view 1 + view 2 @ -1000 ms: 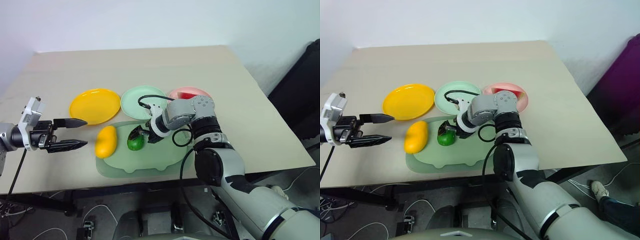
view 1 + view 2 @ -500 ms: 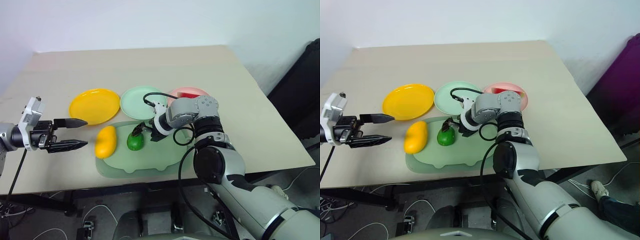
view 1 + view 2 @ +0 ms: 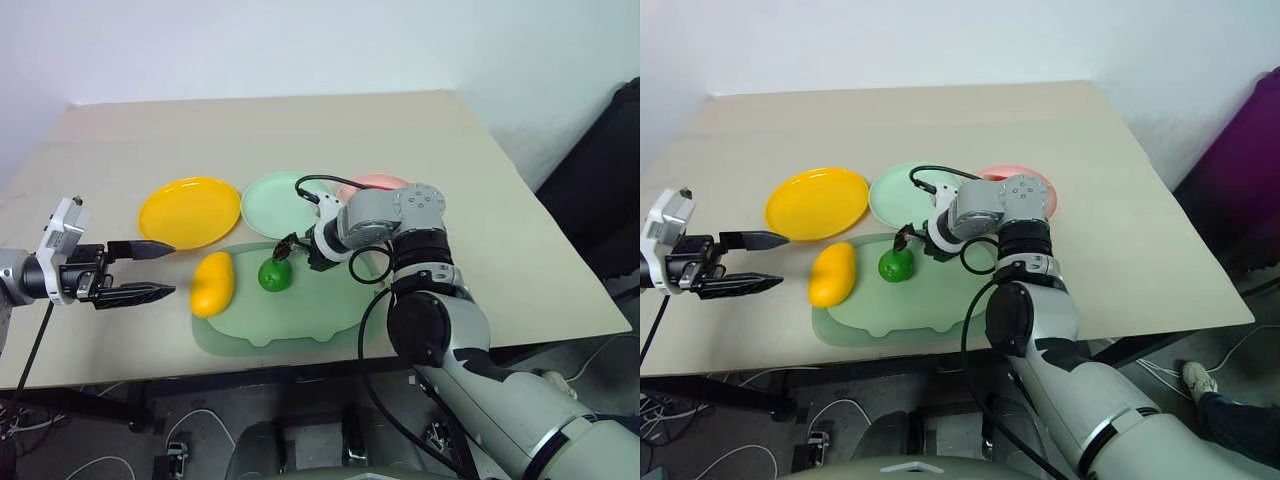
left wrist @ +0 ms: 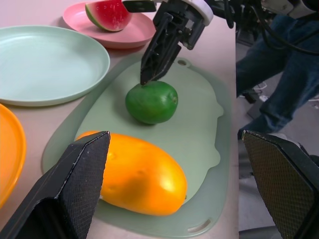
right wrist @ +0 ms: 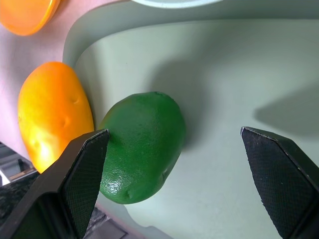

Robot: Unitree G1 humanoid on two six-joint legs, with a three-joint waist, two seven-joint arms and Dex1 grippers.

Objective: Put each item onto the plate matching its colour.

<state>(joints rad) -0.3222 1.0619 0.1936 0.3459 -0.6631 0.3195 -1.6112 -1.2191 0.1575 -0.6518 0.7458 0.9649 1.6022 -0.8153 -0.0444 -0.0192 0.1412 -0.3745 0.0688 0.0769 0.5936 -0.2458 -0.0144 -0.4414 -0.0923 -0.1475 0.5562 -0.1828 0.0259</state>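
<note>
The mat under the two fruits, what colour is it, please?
Pale green mat, clearest in the left wrist view.

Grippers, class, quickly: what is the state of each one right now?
Left gripper: open, holding nothing.
Right gripper: open, straddling the glossy green egg-shaped fruit on the pale green mat, not gripping it.

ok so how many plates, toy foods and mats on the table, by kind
plates: 3 (yellow plate, mint green plate, pink plate)
toy foods: 3 (mango, green fruit, watermelon wedge)
mats: 1 (pale green mat)
total: 7
</note>
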